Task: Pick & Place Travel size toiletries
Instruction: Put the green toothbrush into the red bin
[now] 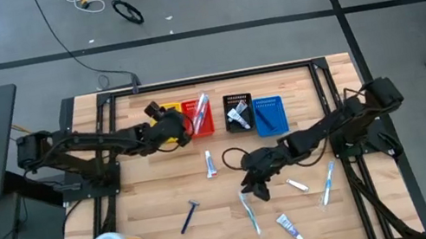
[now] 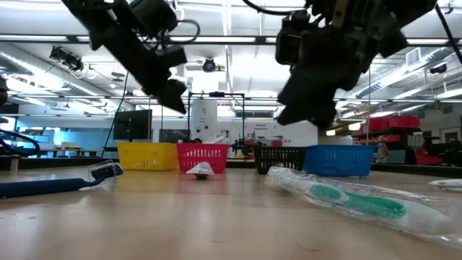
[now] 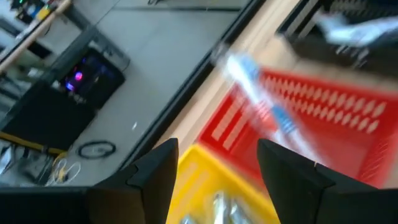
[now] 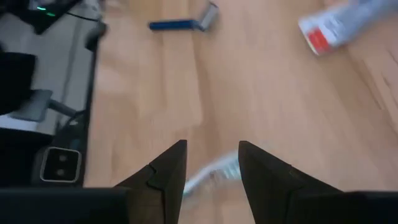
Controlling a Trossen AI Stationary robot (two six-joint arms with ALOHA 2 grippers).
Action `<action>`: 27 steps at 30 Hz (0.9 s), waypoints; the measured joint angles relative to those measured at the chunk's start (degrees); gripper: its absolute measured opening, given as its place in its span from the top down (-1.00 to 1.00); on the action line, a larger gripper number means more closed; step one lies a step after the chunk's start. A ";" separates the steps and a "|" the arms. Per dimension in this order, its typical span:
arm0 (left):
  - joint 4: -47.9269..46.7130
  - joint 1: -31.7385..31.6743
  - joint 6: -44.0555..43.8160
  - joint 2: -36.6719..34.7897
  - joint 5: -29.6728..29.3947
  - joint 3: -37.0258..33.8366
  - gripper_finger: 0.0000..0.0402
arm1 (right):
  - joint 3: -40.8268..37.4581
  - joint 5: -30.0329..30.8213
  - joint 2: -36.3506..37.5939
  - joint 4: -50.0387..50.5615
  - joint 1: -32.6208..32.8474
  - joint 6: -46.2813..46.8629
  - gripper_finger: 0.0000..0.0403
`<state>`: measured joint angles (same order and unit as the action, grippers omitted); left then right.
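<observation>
Above yellow bin, left gripper spread, packets visible there; right gripper apart over toothbrush

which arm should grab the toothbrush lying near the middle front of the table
Right, probably. The right gripper hangs open directly above that toothbrush; the left gripper is over the yellow bin at the far edge.

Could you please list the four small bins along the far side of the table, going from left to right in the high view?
yellow bin → red bin → black bin → blue bin
</observation>
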<state>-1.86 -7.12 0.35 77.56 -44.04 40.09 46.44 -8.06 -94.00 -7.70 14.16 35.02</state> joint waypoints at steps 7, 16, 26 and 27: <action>0.00 6.81 -3.16 0.00 1.70 4.26 -0.13 | 0.00 3.92 -0.69 6.43 5.65 8.69 0.24; -0.22 12.72 -6.64 0.00 2.12 5.12 -0.13 | 0.48 14.99 -5.02 0.42 11.98 14.40 0.24; -0.65 16.63 -10.46 0.00 6.98 5.08 -0.13 | 5.99 20.29 -13.20 4.76 13.74 15.48 0.24; -0.80 16.95 -10.69 0.00 7.21 5.08 -0.13 | 6.03 20.35 -13.60 4.70 13.67 16.05 0.25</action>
<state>-2.67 9.83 -10.34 77.56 -36.83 45.17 52.46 12.29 -107.60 -2.99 27.84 51.07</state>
